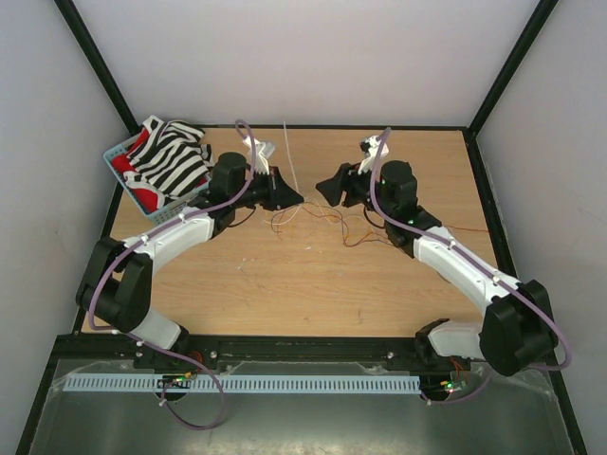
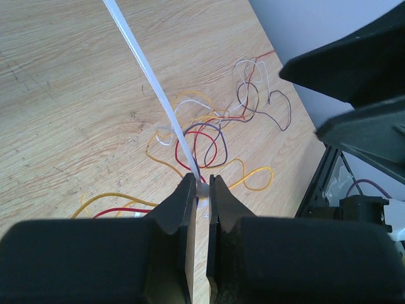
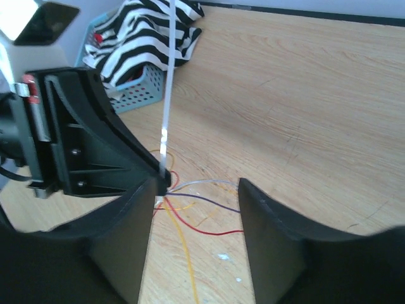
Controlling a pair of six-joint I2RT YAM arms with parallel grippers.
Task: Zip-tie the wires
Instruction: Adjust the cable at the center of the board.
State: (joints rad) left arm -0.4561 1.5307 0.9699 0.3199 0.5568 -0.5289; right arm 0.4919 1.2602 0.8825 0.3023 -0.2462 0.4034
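Note:
The zip tie (image 2: 149,75) is a thin white strip that stands up and away from my left gripper (image 2: 202,182), which is shut on its lower end well above the table. In the top view the zip tie (image 1: 289,156) rises from the left gripper (image 1: 296,197) toward the back wall. The wires (image 2: 212,130), thin red, yellow, purple and white curly strands, lie tangled on the wood below and beyond it. My right gripper (image 3: 197,187) faces the left gripper (image 3: 95,149) tip to tip, open, with wires (image 3: 202,218) on the table showing between its fingers and nothing gripped.
A blue basket (image 1: 121,152) with black-and-white striped cloth (image 1: 175,156) stands at the back left corner. The wooden table (image 1: 285,284) is bordered by a black frame and white walls. A white slotted strip (image 1: 237,383) runs along the near edge below the arm bases.

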